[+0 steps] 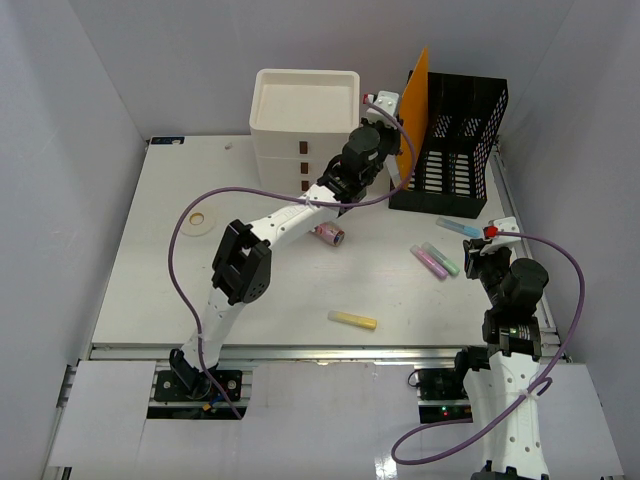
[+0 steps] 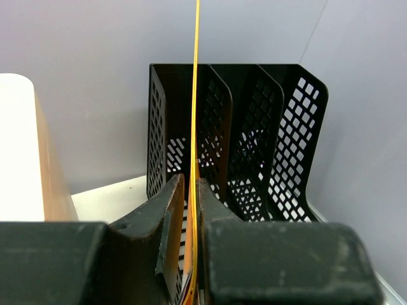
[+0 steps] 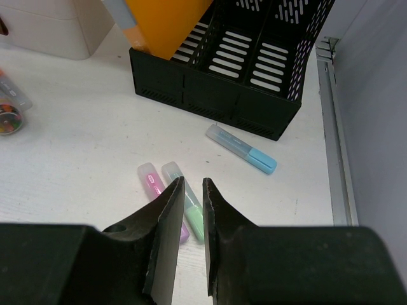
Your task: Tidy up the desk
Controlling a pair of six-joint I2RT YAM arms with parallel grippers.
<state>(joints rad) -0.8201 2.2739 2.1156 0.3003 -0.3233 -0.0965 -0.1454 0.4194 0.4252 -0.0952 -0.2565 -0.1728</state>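
Top external view takes in the whole desk [image 1: 160,280], a white tabletop between pale grey walls that carries everything listed here.

- One cream three-drawer unit [image 1: 303,110] stands at the far edge.
- One black mesh file holder [image 1: 455,150] with three slots stands just to the right of the unit.
- One orange sheet [image 1: 418,95] stands upright at the holder's leftmost slot. Whether its lower edge is seated cannot be told.
- There are five highlighters. Blue [image 1: 458,228] lies near the holder's front, pink [image 1: 428,262] and green [image 1: 440,259] lie side by side, orange lies by the jar, and yellow [image 1: 353,320] lies well apart toward the near rail.
- One small pink jar [image 1: 328,235] lies beside the left arm.
- One tape ring [image 1: 197,220] lies at mid-left.

Left wrist view alone shows the left gripper [image 2: 191,187] pinching the sheet, which appears edge-on as a thin line. No highlighter appears in this view.

Right wrist view shows the right gripper [image 3: 193,184] with its jaws drawn close together and empty. It hangs over the pink and green pair. The yellow highlighter and the ring fall outside this view.
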